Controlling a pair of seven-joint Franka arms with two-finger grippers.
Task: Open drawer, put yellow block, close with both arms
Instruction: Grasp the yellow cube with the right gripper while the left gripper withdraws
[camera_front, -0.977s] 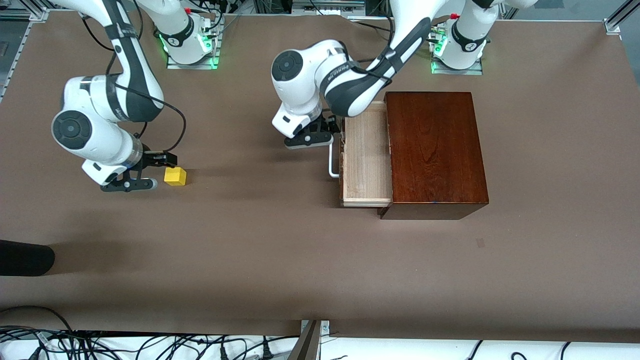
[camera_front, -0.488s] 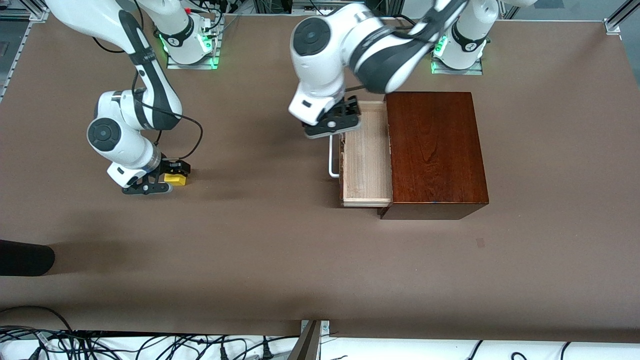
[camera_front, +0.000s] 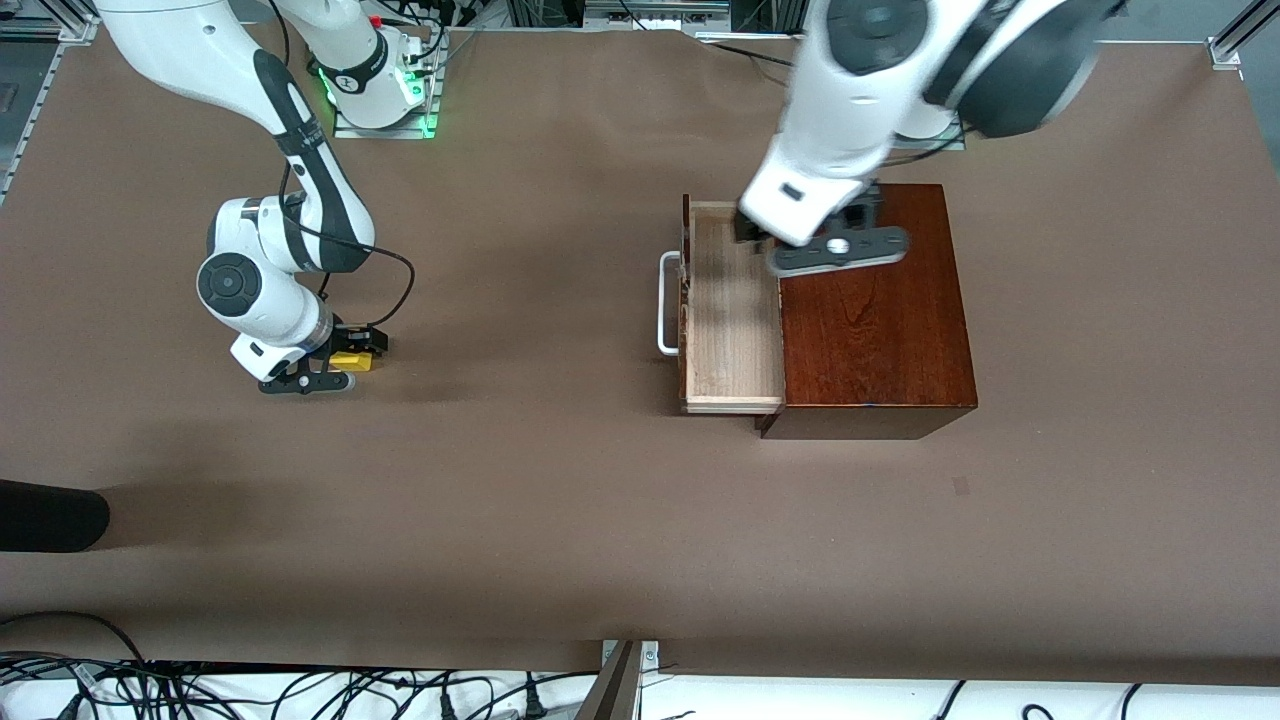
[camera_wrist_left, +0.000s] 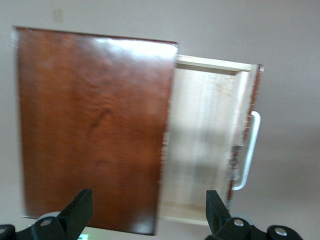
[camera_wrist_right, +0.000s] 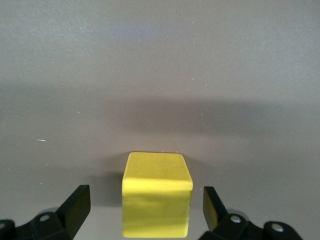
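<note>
Brown matte table (camera_front: 560, 520) fills the scene, with both white jointed arm bases along its edge farthest from the front camera and loose black cables past its nearest edge. Glossy dark mahogany rectangular box (camera_front: 870, 300) sits toward the left arm's end of the table; its pale light-wood drawer (camera_front: 730, 320) with a dark reddish-brown front is pulled out toward the right arm's end, tray bare inside, and the white U-shaped bar handle (camera_front: 665, 305) sticks out from the drawer front. Left gripper (camera_front: 835, 252) hangs in the air over the seam where the box top meets the open tray, fingers spread wide and holding nothing; the left wrist view looks straight down on the box top and the open drawer (camera_wrist_left: 205, 150), with the two black fingertips (camera_wrist_left: 80, 212) set apart. Small bright yellow cube (camera_front: 352, 360) rests on the table toward the right arm's end, well apart from the box. Right gripper (camera_front: 325, 365) is down low at the cube, jaws open; in the right wrist view the cube (camera_wrist_right: 157, 195) sits between the two black fingertips (camera_wrist_right: 214, 207) with a clear gap on each side, not gripped.
</note>
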